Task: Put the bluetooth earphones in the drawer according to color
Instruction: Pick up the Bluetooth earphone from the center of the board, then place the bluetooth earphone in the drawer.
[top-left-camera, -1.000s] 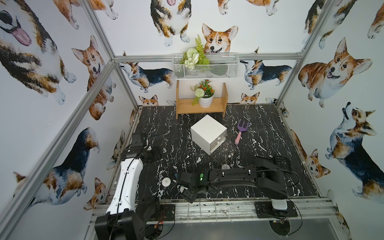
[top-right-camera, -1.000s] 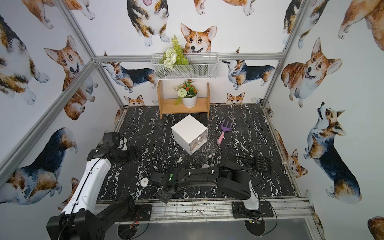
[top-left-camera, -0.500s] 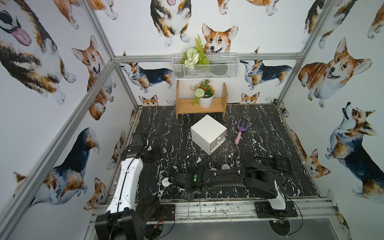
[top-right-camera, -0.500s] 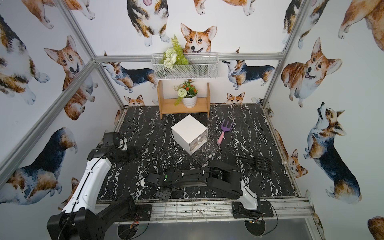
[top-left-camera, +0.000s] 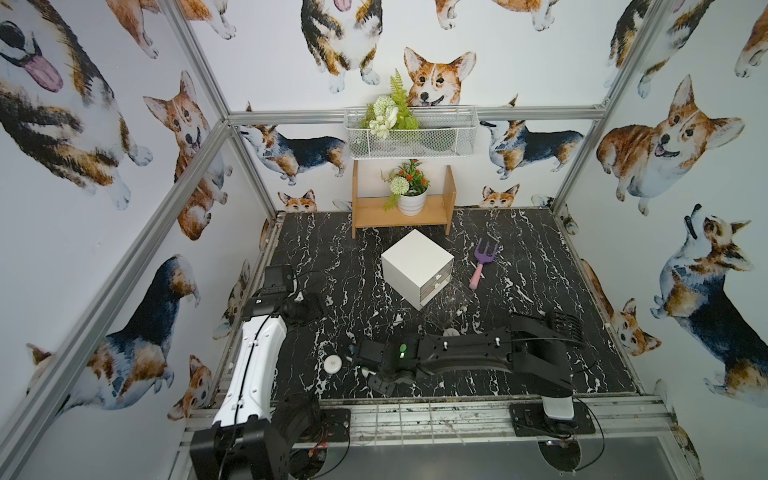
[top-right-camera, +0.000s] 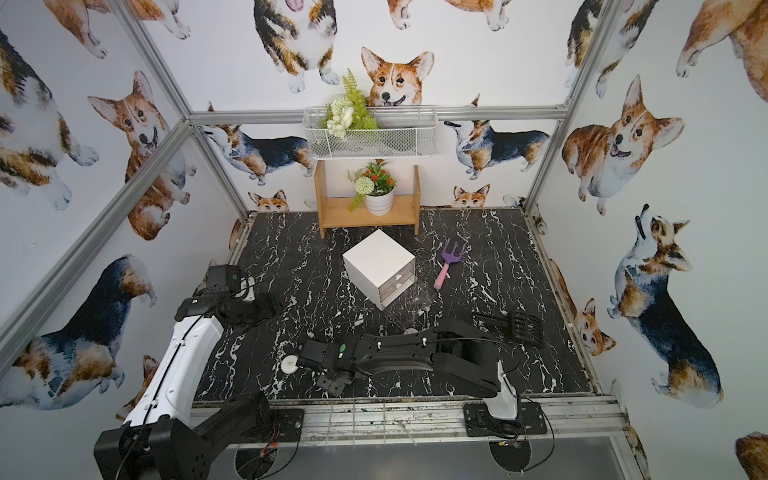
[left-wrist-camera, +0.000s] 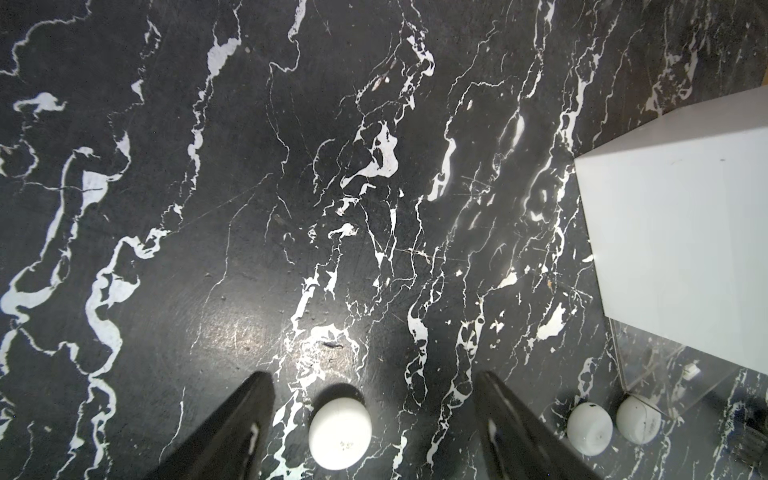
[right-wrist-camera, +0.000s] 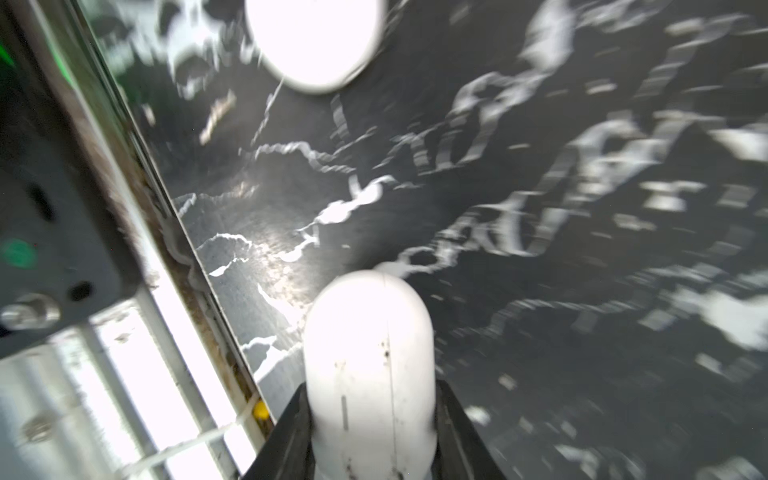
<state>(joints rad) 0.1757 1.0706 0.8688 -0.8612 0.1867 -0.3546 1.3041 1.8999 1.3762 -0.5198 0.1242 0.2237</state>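
The black marble table (top-left-camera: 519, 257) bears a white cabinet (top-left-camera: 415, 257) at its centre, its bottom drawer (top-left-camera: 446, 307) pulled out toward 5 o'clock, ready for loading. The right gripper (right-wrist-camera: 370, 399), stretched across to about 7 o'clock, pinches a white earphone case (right-wrist-camera: 368, 332) by its sides, probably to carry it to that drawer. The left gripper (left-wrist-camera: 374, 378) hangs spread at 9 o'clock, clear of the work. Just beside the held one lies another white case (top-left-camera: 332, 365).

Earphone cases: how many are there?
4 white pebble-shaped cases: one in the right hand, one lying beside it, two by the clear open drawer. More may be hidden.
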